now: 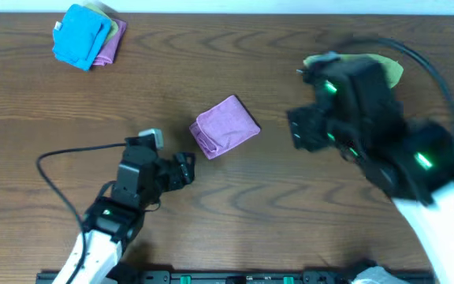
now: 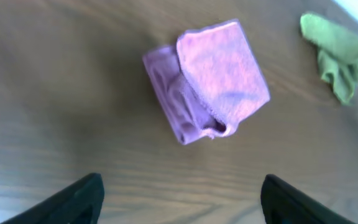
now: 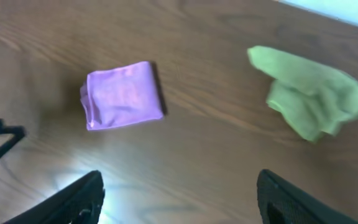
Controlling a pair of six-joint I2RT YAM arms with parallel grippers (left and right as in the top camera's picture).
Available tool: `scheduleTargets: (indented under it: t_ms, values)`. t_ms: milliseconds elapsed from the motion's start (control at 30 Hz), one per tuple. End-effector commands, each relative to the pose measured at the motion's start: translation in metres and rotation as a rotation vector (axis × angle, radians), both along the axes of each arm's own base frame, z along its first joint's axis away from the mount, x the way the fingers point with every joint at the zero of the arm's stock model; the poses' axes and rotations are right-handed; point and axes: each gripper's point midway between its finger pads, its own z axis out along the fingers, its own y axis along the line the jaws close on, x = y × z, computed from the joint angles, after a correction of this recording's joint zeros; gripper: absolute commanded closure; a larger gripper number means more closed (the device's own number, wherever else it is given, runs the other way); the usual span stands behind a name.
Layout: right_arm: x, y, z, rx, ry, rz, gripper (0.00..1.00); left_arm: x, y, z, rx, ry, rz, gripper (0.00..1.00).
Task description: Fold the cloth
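1. The cloth (image 1: 225, 126) lies folded in a small bundle mid-worktop (image 1: 235, 213).
2. Left tool (image 2: 182, 186): fingers spread, empty, just near-left of the cloth.
3. Right tool (image 3: 179, 183): spread too, empty, off to the cloth's right.
4. Green cloth (image 3: 309, 99) far right; blue cloth (image 1: 81, 35) far left.

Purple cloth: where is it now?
Overhead view: the cloth lies folded mid-table, just ahead and right of the left tool, untouched; the green cloth sits far right.
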Motion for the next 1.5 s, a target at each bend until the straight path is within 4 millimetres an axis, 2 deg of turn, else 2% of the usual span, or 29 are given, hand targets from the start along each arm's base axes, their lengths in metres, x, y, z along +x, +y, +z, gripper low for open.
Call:
scheduleTargets:
  t_ms: [0,33,67,133,300,500,800,1000,1267,1333,1467]
  values:
    - [-0.024,-0.032,0.025,-0.012,-0.085,-0.077,0.13,-0.005,-0.015,-0.021,-0.121,0.079,-0.009,0.08]
    - [-0.035,-0.041,0.030,-0.017,-0.101,-0.089,0.09,-0.004,-0.018,-0.026,-0.132,0.086,-0.014,0.06]
    - [-0.047,-0.050,0.033,-0.022,-0.114,-0.101,0.01,-0.002,-0.020,-0.031,-0.136,0.096,-0.021,0.06]
    - [-0.067,-0.062,0.037,-0.014,-0.130,-0.107,0.01,-0.001,-0.025,-0.042,-0.145,0.126,-0.036,0.02]
    - [-0.108,-0.083,0.043,0.028,-0.161,-0.131,0.01,0.012,-0.031,-0.064,-0.234,0.186,-0.045,0.03]
    - [-0.129,-0.095,0.036,0.048,-0.130,-0.170,0.01,0.034,-0.028,-0.075,-0.329,0.187,0.003,0.05]
    - [-0.129,-0.099,0.033,0.046,-0.119,-0.205,0.01,0.045,-0.040,-0.098,-0.402,0.264,0.000,0.04]
    - [-0.129,-0.099,0.033,0.054,-0.118,-0.214,0.01,0.069,-0.052,-0.104,-0.423,0.289,-0.028,0.05]
    - [-0.128,-0.099,0.029,0.057,-0.104,-0.225,0.01,0.092,-0.073,-0.122,-0.474,0.387,-0.095,0.00]
    - [-0.119,-0.094,0.019,0.062,-0.091,-0.238,0.01,0.098,-0.076,-0.123,-0.482,0.384,-0.107,0.00]
    - [-0.076,-0.071,-0.026,0.069,-0.066,-0.256,0.01,0.103,-0.077,-0.119,-0.478,0.364,-0.117,0.00]
